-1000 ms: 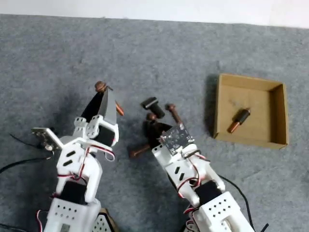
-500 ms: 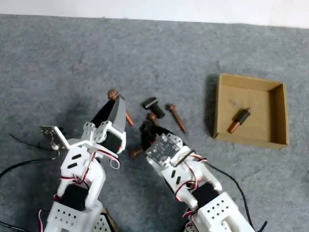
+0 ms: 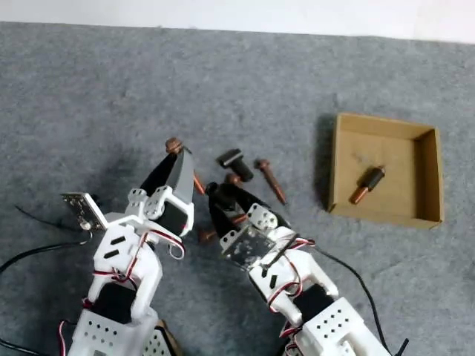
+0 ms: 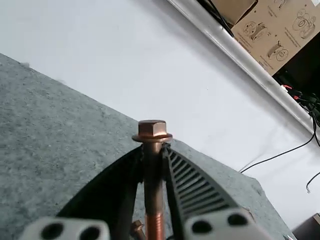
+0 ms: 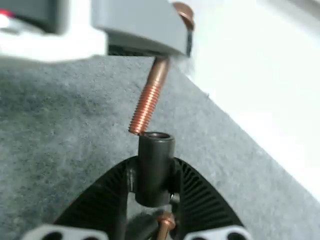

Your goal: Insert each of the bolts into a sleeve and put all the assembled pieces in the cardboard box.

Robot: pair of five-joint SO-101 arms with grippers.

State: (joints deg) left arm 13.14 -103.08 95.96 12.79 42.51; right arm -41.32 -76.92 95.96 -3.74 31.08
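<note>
My left gripper [image 3: 180, 154] is shut on a copper bolt [image 3: 194, 180], hex head [image 4: 152, 131] above the fingers and threaded end slanting down toward the other arm. My right gripper [image 3: 216, 196] is shut on a black sleeve [image 5: 154, 167] held upright. In the right wrist view the bolt's threaded tip [image 5: 140, 126] sits right at the sleeve's open mouth, slightly tilted. The cardboard box [image 3: 424, 178] lies at the right with one assembled bolt-and-sleeve piece [image 3: 367, 185] inside.
On the grey carpet between the arms and the box lie a loose black sleeve [image 3: 234, 163] and a loose copper bolt [image 3: 270, 180]. Another bolt [image 3: 207, 236] pokes out beside the right arm. A white wall edge runs along the far side.
The left gripper carried its bolt right and toward the arms' bases, then held still. The right gripper swung left with the sleeve, bringing its mouth up to the bolt's tip.
</note>
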